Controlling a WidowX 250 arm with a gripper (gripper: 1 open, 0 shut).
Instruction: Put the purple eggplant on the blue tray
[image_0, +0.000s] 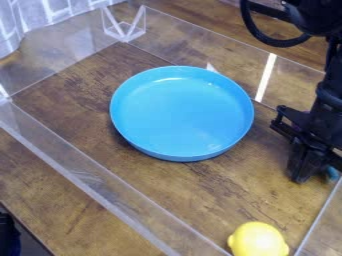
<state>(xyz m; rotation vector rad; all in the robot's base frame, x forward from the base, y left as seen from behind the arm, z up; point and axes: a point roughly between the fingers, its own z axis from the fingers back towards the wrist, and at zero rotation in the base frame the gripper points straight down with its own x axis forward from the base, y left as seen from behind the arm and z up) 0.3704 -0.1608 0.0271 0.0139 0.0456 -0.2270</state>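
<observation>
The blue tray (181, 112), a big round shallow dish, lies empty in the middle of the wooden table. To its right, my black gripper (313, 170) points straight down at the table with its fingers drawn together. Only the small teal tip of the purple eggplant (330, 172) shows, poking out beside the fingertips. The rest of the eggplant is hidden behind the fingers, which look shut on it. The gripper stands a short way off the tray's right rim.
A yellow lemon (257, 241) sits at the front edge, below the gripper. Clear plastic walls (80, 165) box in the table, with one close to the gripper's right side. A clear bracket (123, 22) stands at the back left.
</observation>
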